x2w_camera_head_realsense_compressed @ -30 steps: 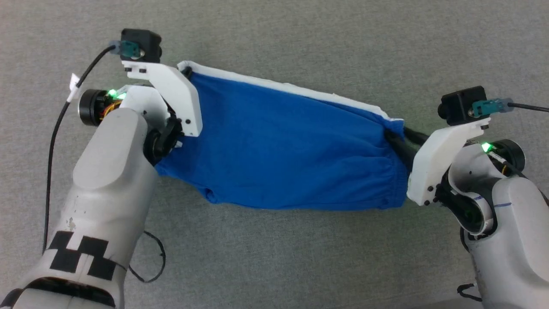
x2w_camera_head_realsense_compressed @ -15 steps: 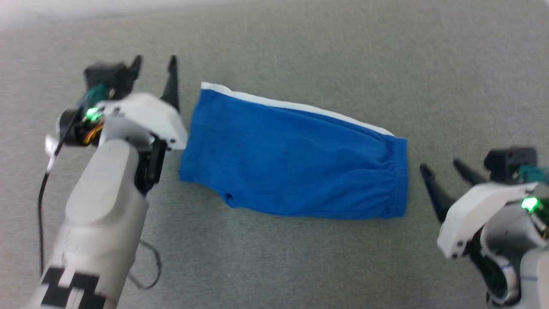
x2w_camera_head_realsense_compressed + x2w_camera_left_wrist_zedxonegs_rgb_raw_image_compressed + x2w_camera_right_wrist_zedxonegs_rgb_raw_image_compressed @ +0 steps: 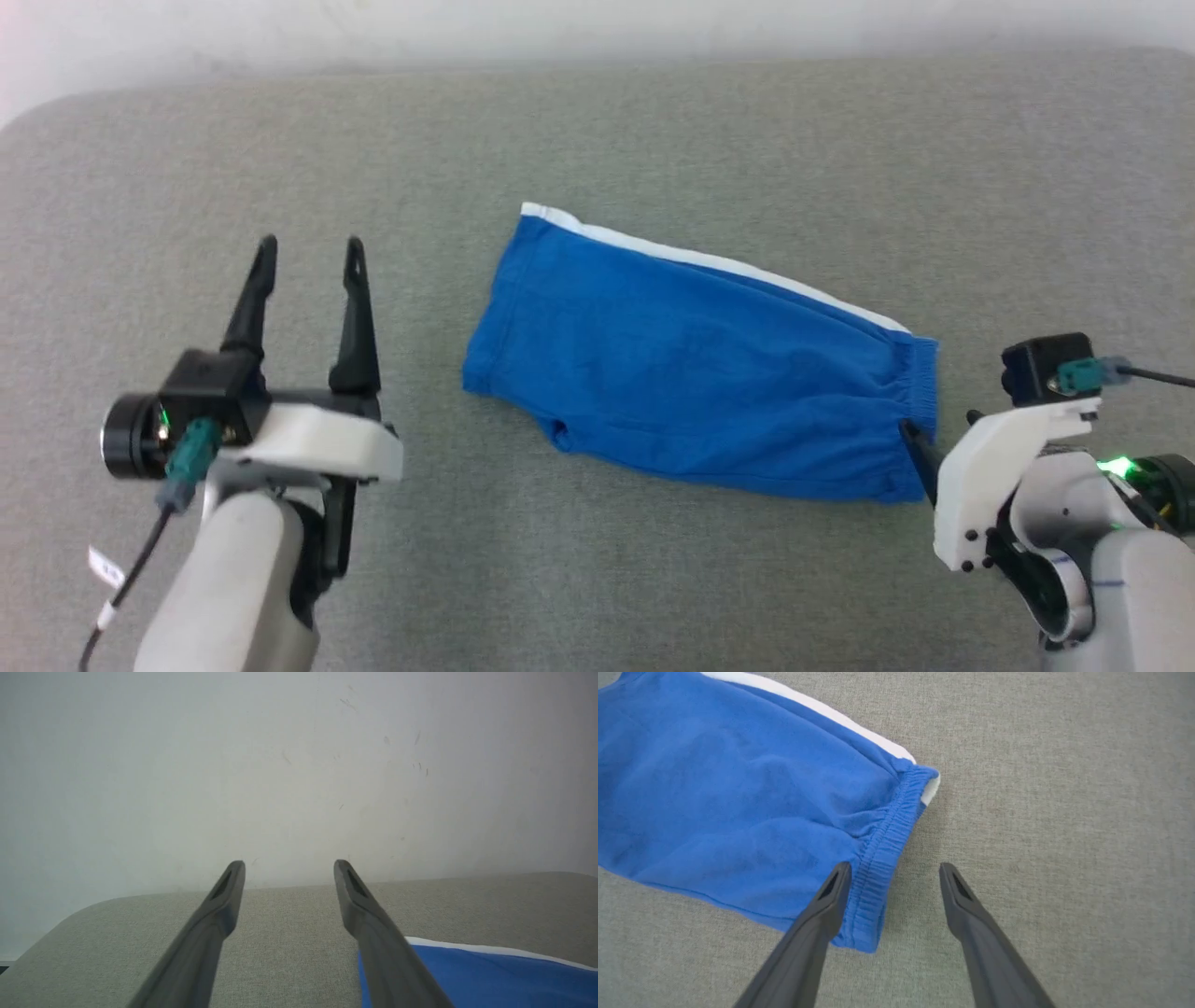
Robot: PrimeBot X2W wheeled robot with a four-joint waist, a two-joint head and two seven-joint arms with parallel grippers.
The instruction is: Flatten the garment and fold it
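Note:
The garment point(image 3: 691, 364), bright blue shorts with a white side stripe along the far edge, lies folded in half and flat on the grey fabric surface point(image 3: 597, 579). Its gathered waistband point(image 3: 887, 840) points right. My left gripper point(image 3: 310, 245) stands open to the left of the hem, well apart from the cloth, fingers pointing away from me. In the left wrist view the left gripper point(image 3: 289, 863) holds nothing, with the garment point(image 3: 490, 975) at the lower right. My right gripper point(image 3: 895, 865) hangs open over the waistband's near corner; one finger point(image 3: 822, 914) is above the garment point(image 3: 752, 812), the other above bare surface.
The grey surface ends at a pale wall point(image 3: 597, 28) along the far side, with a rounded corner point(image 3: 37, 103) at the far left. A black cable point(image 3: 121, 588) hangs from my left wrist camera. Bare surface lies all round the shorts.
Both grippers have let go of the garment's ends, opened and drawn back. The shorts now lie flat by themselves. The head camera has also shifted, bringing the far wall into view.

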